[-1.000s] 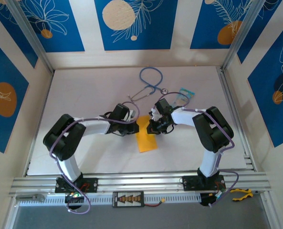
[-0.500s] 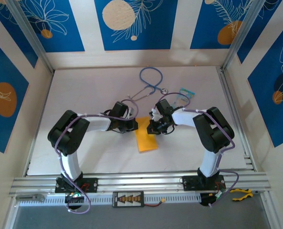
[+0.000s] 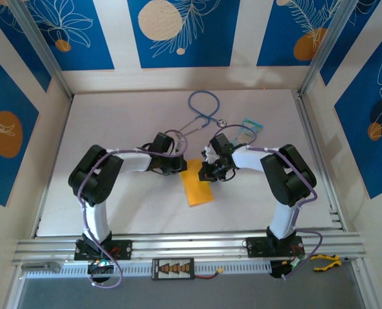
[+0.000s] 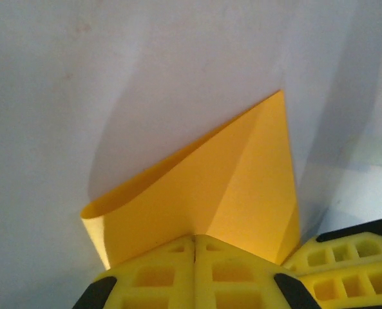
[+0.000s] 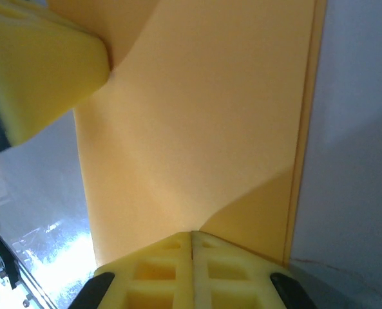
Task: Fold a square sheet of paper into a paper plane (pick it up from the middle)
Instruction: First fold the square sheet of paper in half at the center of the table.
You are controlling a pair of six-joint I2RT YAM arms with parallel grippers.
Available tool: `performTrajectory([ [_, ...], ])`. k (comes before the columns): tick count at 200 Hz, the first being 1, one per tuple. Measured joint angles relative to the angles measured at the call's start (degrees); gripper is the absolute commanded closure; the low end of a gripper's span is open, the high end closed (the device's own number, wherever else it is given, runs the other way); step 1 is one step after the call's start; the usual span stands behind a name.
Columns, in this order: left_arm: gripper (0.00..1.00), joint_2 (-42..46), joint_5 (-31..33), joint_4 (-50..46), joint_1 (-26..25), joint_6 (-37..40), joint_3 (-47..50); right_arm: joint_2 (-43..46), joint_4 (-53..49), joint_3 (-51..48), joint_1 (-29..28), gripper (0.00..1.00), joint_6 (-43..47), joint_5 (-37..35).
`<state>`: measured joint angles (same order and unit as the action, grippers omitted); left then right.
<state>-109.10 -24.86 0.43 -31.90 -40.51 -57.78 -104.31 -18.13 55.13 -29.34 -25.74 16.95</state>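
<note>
1. Pinching the sheet [image 3: 198,190] at its far end, in the middle of the table [image 3: 113,206], the left gripper [image 4: 194,239] and right gripper [image 5: 192,235] each have their fingers pressed together on it.
2. Pulling apart could tear it (thin paper, two tight grips).
3. The flap by the left gripper bows open; pressing there would likely set a crooked crease.
4. Either pinch slipping would skew the edges.

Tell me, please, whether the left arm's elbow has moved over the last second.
Yes. The left arm's elbow has swung rightward and up the view, away from the near aluminium rail.
</note>
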Motion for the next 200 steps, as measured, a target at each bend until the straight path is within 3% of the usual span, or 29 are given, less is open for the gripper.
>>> performTrajectory([
  [156, 0.98, -2.16, -2.78, 0.24, 4.92, -0.52, -2.14, 0.37, 1.01, -0.68, -0.04, 1.0, 0.0, -0.44],
  [200, 0.98, -3.28, -0.96, -4.9, 5.22, -1.01, -5.9, 0.39, 1.42, -0.79, -0.04, 1.0, 0.0, -0.48],
])
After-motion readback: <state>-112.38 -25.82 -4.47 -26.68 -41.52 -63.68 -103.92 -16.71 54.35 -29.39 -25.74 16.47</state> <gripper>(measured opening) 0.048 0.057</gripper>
